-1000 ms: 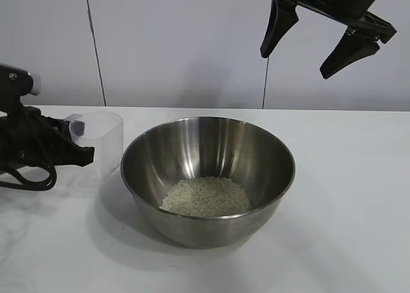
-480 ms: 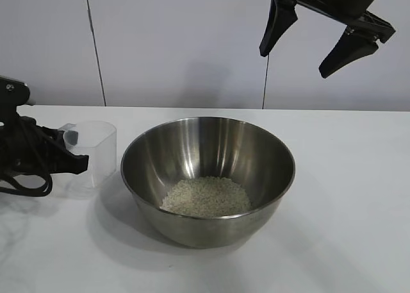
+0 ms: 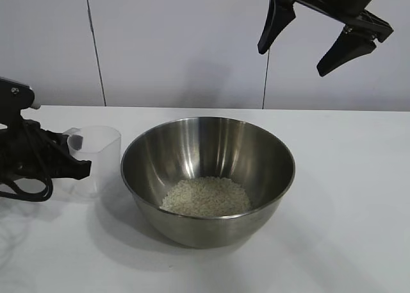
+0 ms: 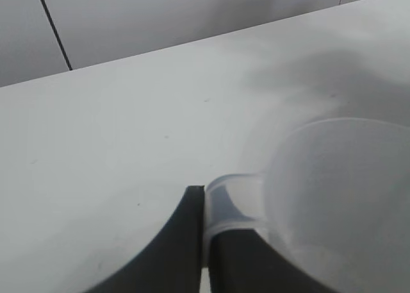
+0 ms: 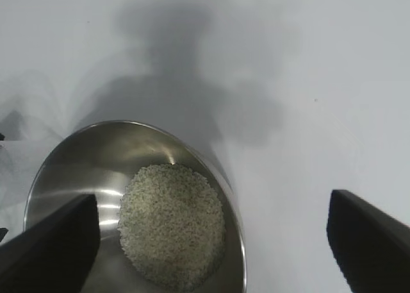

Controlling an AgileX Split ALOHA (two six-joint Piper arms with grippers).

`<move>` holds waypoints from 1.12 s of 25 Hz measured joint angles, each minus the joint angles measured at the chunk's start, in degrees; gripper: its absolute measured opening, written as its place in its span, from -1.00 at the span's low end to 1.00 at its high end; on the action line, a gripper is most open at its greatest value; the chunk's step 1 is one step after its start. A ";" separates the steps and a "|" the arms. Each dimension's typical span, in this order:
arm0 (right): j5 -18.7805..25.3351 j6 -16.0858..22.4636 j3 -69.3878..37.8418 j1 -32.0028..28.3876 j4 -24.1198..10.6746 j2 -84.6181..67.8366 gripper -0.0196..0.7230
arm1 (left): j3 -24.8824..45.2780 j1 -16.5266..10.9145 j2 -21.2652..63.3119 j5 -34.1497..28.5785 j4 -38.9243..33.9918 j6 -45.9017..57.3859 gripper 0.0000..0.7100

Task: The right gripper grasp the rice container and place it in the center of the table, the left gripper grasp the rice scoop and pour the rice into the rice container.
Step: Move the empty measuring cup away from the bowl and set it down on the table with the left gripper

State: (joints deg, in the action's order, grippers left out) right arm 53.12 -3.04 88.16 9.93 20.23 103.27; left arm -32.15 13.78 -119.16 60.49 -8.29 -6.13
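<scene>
White and matte, the flat bench [image 3: 346, 197] runs back to a pale grey panelled wall [image 3: 179, 43] split by thin dark vertical seams. At the bench's middle stands the large round stainless-steel bowl that serves as rice container [image 3: 208, 177], a small heap of off-white uncooked rice [image 3: 205, 197] lying in its bottom. Just beside the bowl, on the left arm's side, the small translucent plastic rice scoop [image 3: 95, 159] is held upright close over the bench, with nothing visible inside it.

Low at the bench's left edge, the black left pincer [image 3: 75, 157] reaches in level with the surface, its two tapered fingers [image 4: 173, 248] clenched on the scoop's small side handle, as the left wrist view shows. Dark cable loops beneath that arm.

High above the bowl and toward the right, the black right pincer [image 3: 311, 43] hangs with its pointed fingers spread wide, released and grasping nothing. From the right wrist view the bowl and its rice lie directly below, between the two finger tips, a soft shadow falling across the bench beyond.
</scene>
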 joint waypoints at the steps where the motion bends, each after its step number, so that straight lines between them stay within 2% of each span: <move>1: 0.00 0.00 0.00 0.00 0.05 0.00 0.83 | 0.00 0.00 0.00 -0.78 -0.12 0.00 -0.99; 8: -0.06 0.00 0.00 0.00 0.17 0.00 0.83 | 0.00 0.00 0.00 -0.97 -1.37 0.46 -0.99; 11: -0.06 0.00 0.00 0.00 0.17 0.00 0.83 | 0.00 0.00 0.00 -3.59 -1.37 0.50 -0.88; 14: -0.13 0.00 0.00 0.00 0.17 0.00 0.83 | 0.00 0.00 0.00 -6.16 -1.45 0.50 -0.65; 18: -0.13 0.00 0.00 0.00 0.38 0.00 0.83 | 0.00 0.00 0.00 -5.17 -1.66 0.63 -0.25; 21: -0.13 0.00 0.00 0.00 0.40 0.00 0.83 | 0.54 0.00 0.00 -2.16 -1.72 0.68 0.21; 23: -0.13 0.00 0.00 0.00 0.40 0.00 0.83 | 1.38 0.00 0.00 -1.85 -1.72 0.74 0.44; 25: -0.13 0.00 0.00 0.00 0.40 0.00 0.83 | 2.57 0.00 0.00 -1.79 -1.72 0.79 0.55; 28: -0.13 0.00 0.00 0.00 0.44 0.00 0.83 | 4.98 0.00 0.00 -1.28 -1.62 0.79 0.61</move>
State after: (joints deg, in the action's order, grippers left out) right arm 53.00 -3.04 88.16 9.93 20.67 103.27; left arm -27.16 13.78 -119.16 59.21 -9.91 -5.34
